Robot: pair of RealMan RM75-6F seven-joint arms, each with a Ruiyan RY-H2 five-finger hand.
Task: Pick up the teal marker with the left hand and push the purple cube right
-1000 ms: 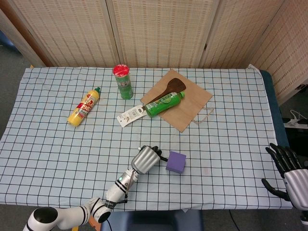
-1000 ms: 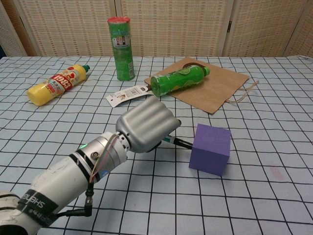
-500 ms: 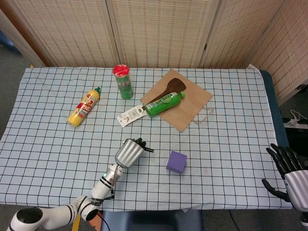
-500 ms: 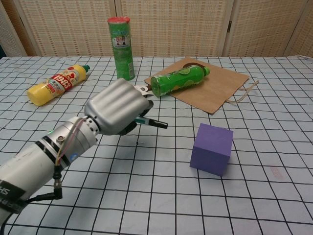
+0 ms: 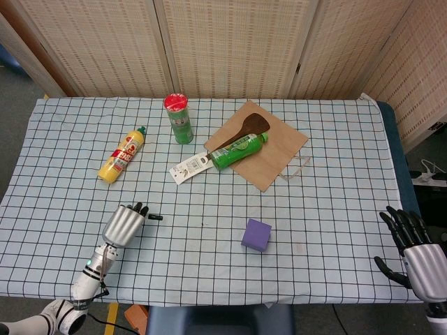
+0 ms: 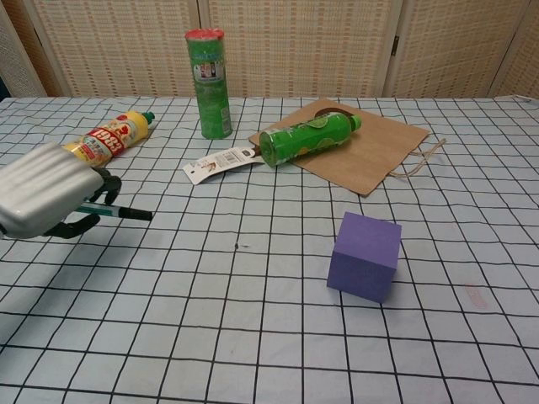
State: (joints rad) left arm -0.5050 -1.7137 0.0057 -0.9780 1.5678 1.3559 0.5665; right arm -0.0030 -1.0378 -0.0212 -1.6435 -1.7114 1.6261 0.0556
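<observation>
The purple cube sits on the checked cloth, right of centre near the front. My left hand hovers far to the cube's left, near the front left of the table, gripping the teal marker, whose dark tip points right toward the cube. A wide gap of cloth separates tip and cube. My right hand is at the table's front right corner, fingers spread and holding nothing; the chest view does not show it.
A yellow sauce bottle lies at the left. A green canister with a red lid stands at the back. A green bottle, a wooden spoon and a paper tag lie on or by a brown paper bag.
My left hand has drawn back leftward with the marker, from touching the cube to the front left of the table. The cube stays where it was pushed. The right hand barely moved.
</observation>
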